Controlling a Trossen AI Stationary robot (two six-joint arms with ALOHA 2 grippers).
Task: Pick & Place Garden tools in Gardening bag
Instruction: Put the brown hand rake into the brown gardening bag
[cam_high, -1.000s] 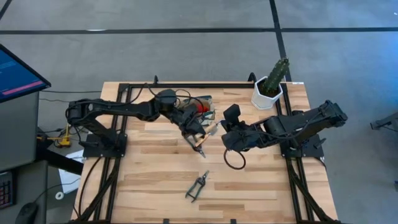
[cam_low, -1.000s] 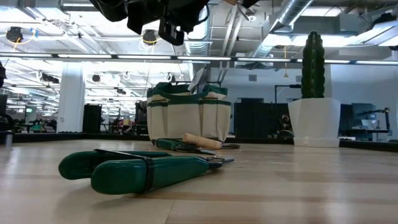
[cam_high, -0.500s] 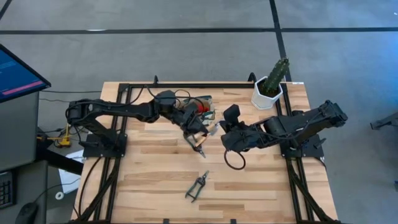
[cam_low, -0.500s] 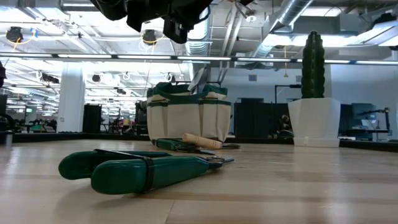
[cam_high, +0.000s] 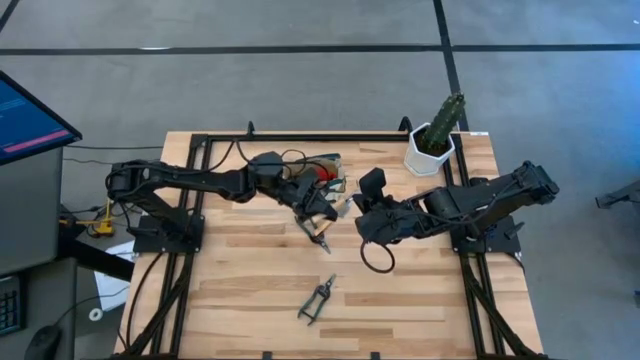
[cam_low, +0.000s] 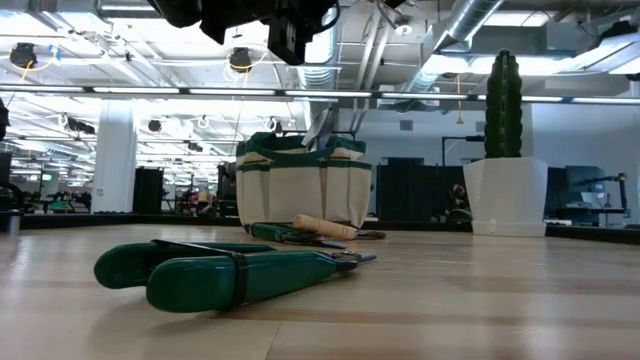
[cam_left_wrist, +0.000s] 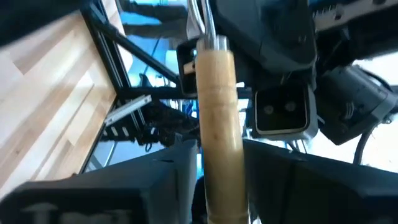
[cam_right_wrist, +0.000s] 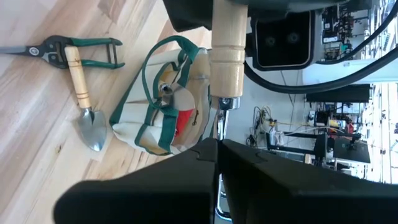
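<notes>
A thin wooden-handled tool (cam_high: 337, 208) hangs above the table between my two grippers, just in front of the cream and green gardening bag (cam_high: 325, 176). My left gripper (cam_left_wrist: 221, 186) is closing on its wooden handle, and my right gripper (cam_right_wrist: 217, 155) is shut on its metal shaft. The bag (cam_right_wrist: 163, 106) stands on its base with something red (cam_right_wrist: 180, 122) inside. A wooden-handled trowel (cam_right_wrist: 84, 99) and green-handled shears (cam_right_wrist: 62, 53) lie flat on the table near the bag. A second pair of green-handled shears (cam_low: 230, 275) lies nearer the front edge. My left gripper has the wooden handle (cam_left_wrist: 219, 143) between its two fingers, coming level from the table's left. The handle runs on past the fingers toward my right gripper. The tool is lifted clear of the table. My right gripper pinches the thin metal shaft (cam_right_wrist: 219, 121) just below the handle's collar, between its two shut fingers. It comes from the table's right, slanting down. The shaft runs on out of the fingers to the wooden handle (cam_right_wrist: 227, 31).
A white pot with a green cactus (cam_high: 433, 143) stands at the far right corner. Black frame rails (cam_high: 300, 137) run along the table's edges. Bare wood lies around the front shears (cam_high: 318, 298).
My left hand has turned a little at the wrist beside the tool; in the low view its dark block has shifted slightly toward the right. The tool, the bag and the tools on the table stay where they were.
</notes>
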